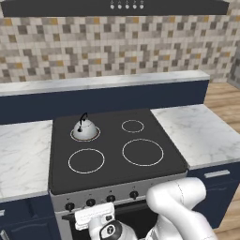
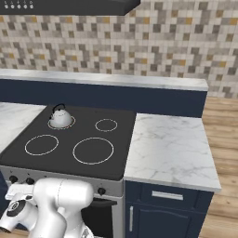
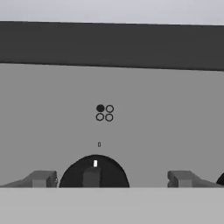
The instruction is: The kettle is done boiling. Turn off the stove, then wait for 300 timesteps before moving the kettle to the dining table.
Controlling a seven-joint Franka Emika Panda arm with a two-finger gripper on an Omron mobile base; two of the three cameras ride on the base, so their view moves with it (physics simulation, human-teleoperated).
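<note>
The two-finger gripper (image 3: 111, 178) is held low in front of the steel front panel of the black glass stove (image 1: 117, 161), its jaws spread wide and holding nothing. In the hand view the dark finger tips (image 3: 41, 178) stand either side of a round black knob (image 3: 93, 171) without touching it. The knob's white marker points straight up at the small zero printed above it, and the four-circle burner diagram (image 3: 104, 113) has its upper-left circle filled; judged from this, the knob serves the rear-left burner and sits at off. The hand is presumably placed here because this knob governs the ring under the kettle. The small silver-grey dome-shaped kettle (image 1: 85, 128) with its thin black arched handle stands upright on the rear-left white ring burner (image 1: 73, 135), on the cooktop well above and behind the gripper, well apart from it. The kettle has not been moved toward the dining table.
</note>
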